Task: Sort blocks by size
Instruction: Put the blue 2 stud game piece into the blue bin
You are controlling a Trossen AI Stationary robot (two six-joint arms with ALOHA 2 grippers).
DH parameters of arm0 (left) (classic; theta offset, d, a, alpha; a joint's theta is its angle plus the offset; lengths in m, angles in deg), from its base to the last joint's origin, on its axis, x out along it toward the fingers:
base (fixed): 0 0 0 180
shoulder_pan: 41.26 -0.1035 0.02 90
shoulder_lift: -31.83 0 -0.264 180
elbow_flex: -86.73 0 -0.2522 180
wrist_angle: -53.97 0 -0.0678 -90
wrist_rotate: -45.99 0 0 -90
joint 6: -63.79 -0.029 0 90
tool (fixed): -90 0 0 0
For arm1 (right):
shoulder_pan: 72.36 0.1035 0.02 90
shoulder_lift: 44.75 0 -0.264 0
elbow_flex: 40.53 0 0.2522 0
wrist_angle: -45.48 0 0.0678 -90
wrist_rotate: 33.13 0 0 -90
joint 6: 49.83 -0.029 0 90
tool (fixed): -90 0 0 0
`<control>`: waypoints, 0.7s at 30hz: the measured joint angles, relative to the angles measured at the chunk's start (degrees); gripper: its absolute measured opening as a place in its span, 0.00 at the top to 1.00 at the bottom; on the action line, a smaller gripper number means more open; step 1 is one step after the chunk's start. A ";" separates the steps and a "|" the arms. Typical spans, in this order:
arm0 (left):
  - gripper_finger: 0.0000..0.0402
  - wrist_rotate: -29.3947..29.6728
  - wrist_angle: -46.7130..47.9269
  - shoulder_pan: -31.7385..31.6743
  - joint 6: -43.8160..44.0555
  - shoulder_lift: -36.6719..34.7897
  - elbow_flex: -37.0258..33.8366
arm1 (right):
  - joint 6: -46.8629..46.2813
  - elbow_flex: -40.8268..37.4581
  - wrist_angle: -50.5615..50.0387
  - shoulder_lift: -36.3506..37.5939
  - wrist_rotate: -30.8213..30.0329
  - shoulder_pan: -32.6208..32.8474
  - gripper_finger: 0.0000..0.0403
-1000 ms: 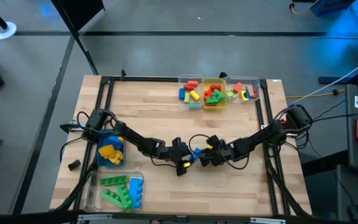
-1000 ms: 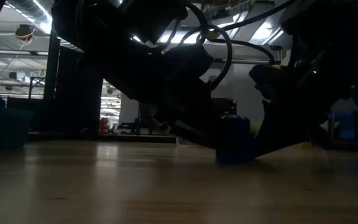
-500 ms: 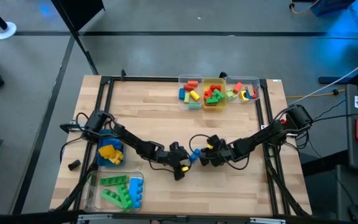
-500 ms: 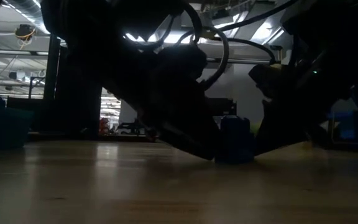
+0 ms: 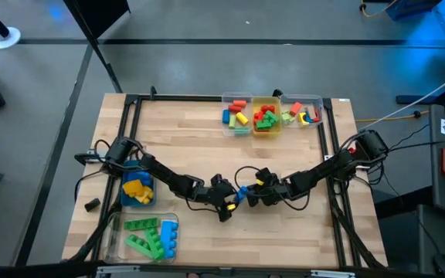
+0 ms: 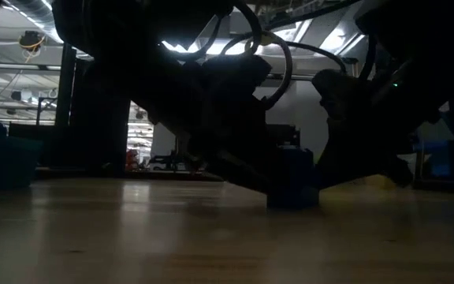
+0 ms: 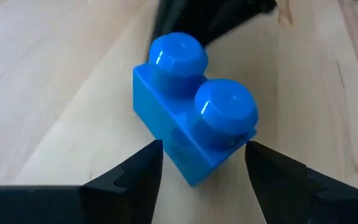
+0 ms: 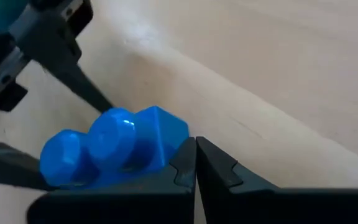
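Blue two-stud block (image 7: 194, 118) on table (image 5: 191, 139) centre, left gripper (image 7: 201, 165) fingers spread either side of it, right gripper (image 8: 195, 163) fingers pressed together, tips against block.

Blue block between the left hand's fingers

A two-stud blue block (image 7: 194, 130) sits on the wooden worktop (image 7: 48, 93), the left hand (image 7: 202, 168) spread wide, one finger either side.

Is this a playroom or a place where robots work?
Probably a robot lab or workshop, not a playroom. Two dark robot arms are mounted on a black-framed light wooden table, clear plastic bins hold coloured toy bricks, and cables cross the grey floor around it.
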State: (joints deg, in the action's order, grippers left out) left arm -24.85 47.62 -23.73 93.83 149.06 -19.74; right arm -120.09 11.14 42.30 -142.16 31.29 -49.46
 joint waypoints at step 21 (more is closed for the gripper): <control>0.47 0.52 7.56 -0.73 -5.26 -1.45 0.02 | 0.26 0.00 0.20 0.00 6.95 1.64 0.97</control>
State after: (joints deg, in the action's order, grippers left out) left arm -24.33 55.17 -24.46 88.58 147.61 -19.72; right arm -119.83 11.14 42.50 -142.16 38.24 -47.82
